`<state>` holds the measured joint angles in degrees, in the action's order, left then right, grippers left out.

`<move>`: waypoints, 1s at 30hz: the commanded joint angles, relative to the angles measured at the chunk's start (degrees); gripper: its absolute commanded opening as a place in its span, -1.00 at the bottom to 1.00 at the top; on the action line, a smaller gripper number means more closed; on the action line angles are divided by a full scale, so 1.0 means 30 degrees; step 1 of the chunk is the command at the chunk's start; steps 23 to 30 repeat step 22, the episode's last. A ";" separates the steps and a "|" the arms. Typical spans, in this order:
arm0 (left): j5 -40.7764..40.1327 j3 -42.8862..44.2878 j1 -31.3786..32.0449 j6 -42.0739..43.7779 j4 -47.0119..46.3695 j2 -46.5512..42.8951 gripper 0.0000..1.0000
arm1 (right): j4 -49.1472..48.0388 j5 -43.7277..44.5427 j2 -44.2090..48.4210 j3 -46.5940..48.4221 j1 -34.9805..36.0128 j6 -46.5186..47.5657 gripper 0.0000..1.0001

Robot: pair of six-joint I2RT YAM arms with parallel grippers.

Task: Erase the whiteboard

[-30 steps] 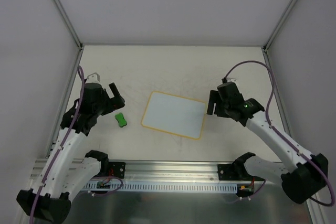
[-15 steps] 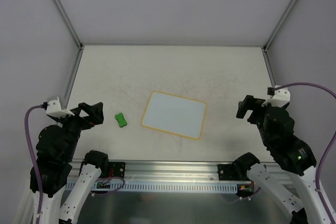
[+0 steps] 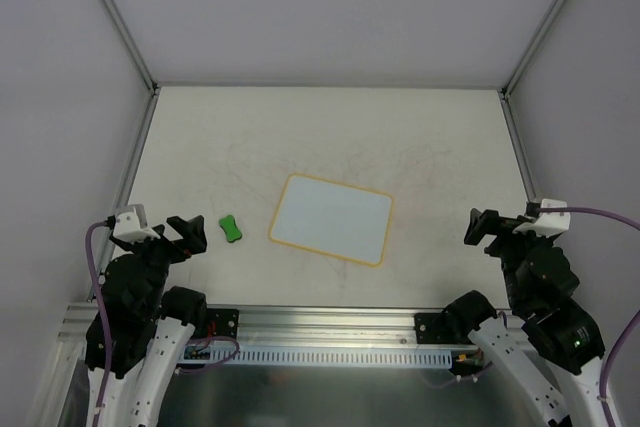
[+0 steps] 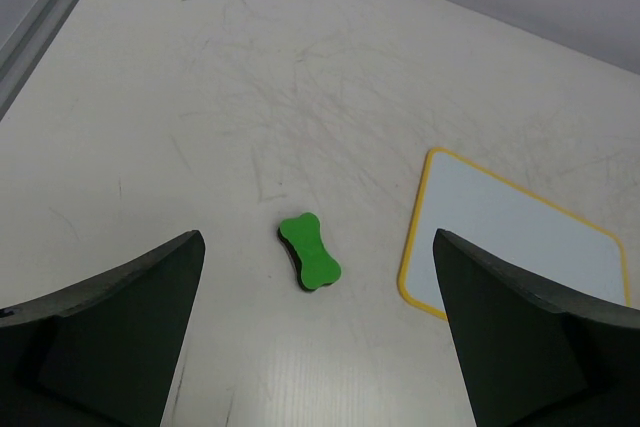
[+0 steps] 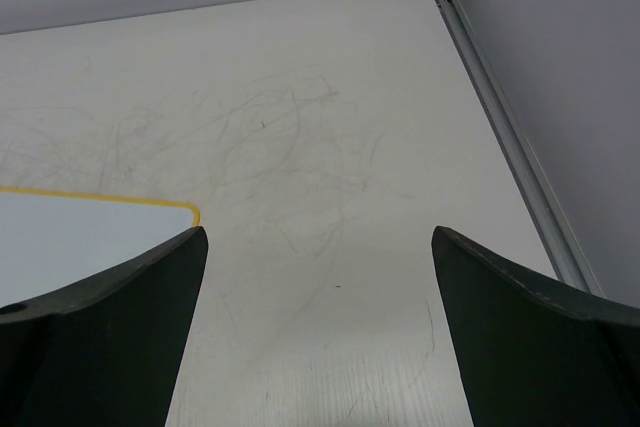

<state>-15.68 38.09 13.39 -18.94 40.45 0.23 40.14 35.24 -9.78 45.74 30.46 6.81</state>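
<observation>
The whiteboard [image 3: 332, 218] lies flat at the table's middle, its yellow-orange rim whole and its face plain white with no writing showing. It also shows in the left wrist view [image 4: 520, 247] and its corner in the right wrist view [image 5: 80, 237]. The green bone-shaped eraser [image 3: 231, 229] lies on the table just left of the board, also in the left wrist view [image 4: 309, 253]. My left gripper [image 3: 175, 237] is open and empty, raised near the front left, left of the eraser [image 4: 318, 239]. My right gripper [image 3: 497, 227] is open and empty at the front right [image 5: 318, 234], right of the board.
The scuffed white tabletop [image 3: 330, 137] is walled on the left, back and right. A metal rail [image 3: 330, 332] with the arm bases runs along the near edge. An aluminium edge strip [image 5: 510, 137] runs along the right side.
Both arms have drawn back from beside the board toward the near edge and risen. The board and the eraser have not moved.
</observation>
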 commanded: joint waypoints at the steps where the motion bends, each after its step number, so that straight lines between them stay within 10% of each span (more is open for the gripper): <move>1: -0.0632 -0.0274 -0.0156 -0.0045 -0.0591 -0.2538 0.98 | -0.1661 -0.0116 0.0418 -0.0565 -0.0074 0.0485 0.98; 30: -0.0251 -0.0595 -0.0185 0.0424 -0.0797 -0.2098 0.97 | -0.2247 0.0000 0.1268 -0.1388 -0.0074 0.0309 0.98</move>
